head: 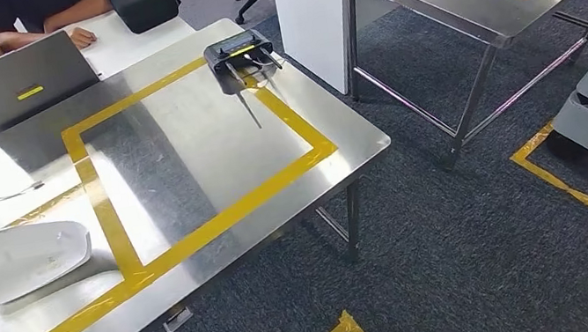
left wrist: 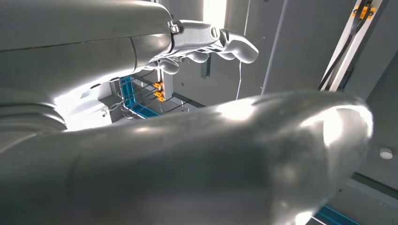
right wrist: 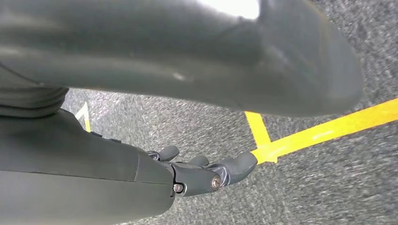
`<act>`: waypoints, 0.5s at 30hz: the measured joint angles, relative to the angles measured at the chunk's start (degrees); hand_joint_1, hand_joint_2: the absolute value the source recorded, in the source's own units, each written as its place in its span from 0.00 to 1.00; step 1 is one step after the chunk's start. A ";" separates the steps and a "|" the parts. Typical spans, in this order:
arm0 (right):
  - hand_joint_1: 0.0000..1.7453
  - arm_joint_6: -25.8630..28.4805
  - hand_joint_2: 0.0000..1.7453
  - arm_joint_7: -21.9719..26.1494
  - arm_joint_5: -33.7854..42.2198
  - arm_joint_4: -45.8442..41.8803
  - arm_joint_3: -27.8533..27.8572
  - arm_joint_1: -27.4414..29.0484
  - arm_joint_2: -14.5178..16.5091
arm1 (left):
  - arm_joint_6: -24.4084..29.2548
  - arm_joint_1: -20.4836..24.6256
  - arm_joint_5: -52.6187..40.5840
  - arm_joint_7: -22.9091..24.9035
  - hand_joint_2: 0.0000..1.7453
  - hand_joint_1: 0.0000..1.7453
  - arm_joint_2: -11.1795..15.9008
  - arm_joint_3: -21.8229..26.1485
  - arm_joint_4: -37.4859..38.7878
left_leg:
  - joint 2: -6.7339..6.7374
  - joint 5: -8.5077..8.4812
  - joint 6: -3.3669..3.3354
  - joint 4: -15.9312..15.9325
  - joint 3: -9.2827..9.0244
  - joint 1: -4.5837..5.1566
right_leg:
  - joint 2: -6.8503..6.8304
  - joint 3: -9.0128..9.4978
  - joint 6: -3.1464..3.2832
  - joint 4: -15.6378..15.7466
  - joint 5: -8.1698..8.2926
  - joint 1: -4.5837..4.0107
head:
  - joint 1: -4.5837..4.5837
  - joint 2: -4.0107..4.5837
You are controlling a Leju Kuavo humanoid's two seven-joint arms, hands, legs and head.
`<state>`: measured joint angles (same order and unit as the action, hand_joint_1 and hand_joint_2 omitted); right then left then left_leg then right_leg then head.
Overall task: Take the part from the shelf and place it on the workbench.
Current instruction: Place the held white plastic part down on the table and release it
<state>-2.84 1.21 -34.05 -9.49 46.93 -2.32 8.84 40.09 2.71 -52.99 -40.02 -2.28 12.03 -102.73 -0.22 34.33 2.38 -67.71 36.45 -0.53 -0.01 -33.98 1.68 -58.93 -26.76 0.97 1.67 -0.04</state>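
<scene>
Judging by the layout, the placing step looks complete: the workbench [head: 207, 144] carries the white part [head: 16, 261] near its front left corner, inside the left yellow tape frame [head: 194, 235]. A black controller [head: 239, 52] sits near the far right corner. The left hand [left wrist: 206, 42] and right hand [right wrist: 202, 171] hold nothing, fingers loosely extended. Next move: confirm the part rests stably.

The workbench [head: 207, 144] is brushed silver steel, marked with a yellow tape rectangle [head: 193, 226]; on its left end lies a white part [head: 16, 261]; at its far edge sits a black controller [head: 240, 57]; beneath it spreads dark grey speckled carpet [head: 462, 237].
</scene>
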 joint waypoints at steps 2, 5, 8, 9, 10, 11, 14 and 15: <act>0.00 -0.01 0.00 -0.01 0.09 0.00 0.23 -0.02 0.01 | 0.00 -0.54 -0.31 0.00 0.00 0.00 -0.72 -0.24 -0.44 | -0.01 2.45 0.06 -4.91 0.74 -0.01 | -0.06 -1.00 0.08 -0.08 0.74 -0.18 | 0.02 0.00; 0.00 0.00 0.00 0.01 0.27 0.00 0.66 -0.06 0.01 | -0.01 -1.37 -0.42 0.00 0.00 0.00 -1.67 -0.88 -0.74 | 0.00 -0.85 -0.49 0.19 -4.18 0.05 | -0.05 -2.35 -0.14 -0.33 1.79 -0.33 | 0.02 0.00; 0.00 -0.03 0.00 0.14 0.23 0.00 0.82 -0.09 0.03 | -0.02 -2.17 -0.62 -0.02 0.00 0.00 -2.15 -1.28 -1.19 | 0.08 -2.31 -1.39 9.71 -10.20 0.60 | -0.03 -2.76 -0.95 -0.26 2.91 -0.28 | 0.03 0.00; 0.00 -0.05 0.00 0.22 0.20 0.00 0.84 -0.09 0.03 | -0.02 -2.59 -0.92 -0.02 0.00 0.00 -2.40 -1.36 -1.30 | 0.09 -2.22 -1.65 10.63 -10.54 0.85 | -0.03 -2.71 -1.37 -0.11 3.32 -0.19 | 0.02 0.00; 0.00 -0.09 0.00 0.32 0.15 0.00 0.85 -0.09 0.03 | -0.02 -3.02 -1.35 -0.02 0.00 0.00 -2.71 -1.40 -1.39 | 0.08 -2.70 -1.96 10.64 -10.25 0.99 | -0.02 -2.65 -1.83 0.13 3.77 -0.16 | -0.02 0.00; 0.00 -0.09 0.00 0.42 0.09 0.00 0.86 -0.08 0.02 | -0.02 -3.37 -1.90 -0.02 0.00 0.00 -3.11 -1.43 -1.45 | 0.12 -3.15 -2.41 10.87 -9.88 0.92 | -0.01 -2.72 -2.24 0.16 3.92 -0.08 | -0.06 -0.01; 0.00 -0.08 0.00 0.54 -0.01 0.00 0.92 -0.07 -0.03 | -0.05 -3.93 -3.39 -0.02 0.00 0.00 -4.33 -1.52 -1.56 | 0.29 -5.02 -3.74 11.23 -8.25 0.51 | 0.10 -4.52 -3.00 -4.23 -1.00 -0.07 | 0.06 -0.01; 0.00 -0.07 0.00 0.53 -0.03 0.00 0.93 -0.08 -0.03 | -0.07 -4.14 -3.92 -0.02 0.00 0.00 -4.81 -1.56 -1.56 | 0.33 -5.54 -3.96 11.16 -7.51 0.53 | 0.13 -5.56 -3.15 -7.75 -3.98 -0.12 | 0.12 0.00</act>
<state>-2.91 1.74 -34.08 -9.49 47.86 -2.40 8.81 40.02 -1.42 -56.91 -40.04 -7.09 10.47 -104.30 0.11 28.79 -1.58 -56.55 28.94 0.00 0.12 -39.54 -1.47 -66.68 -30.74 0.85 1.79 -0.04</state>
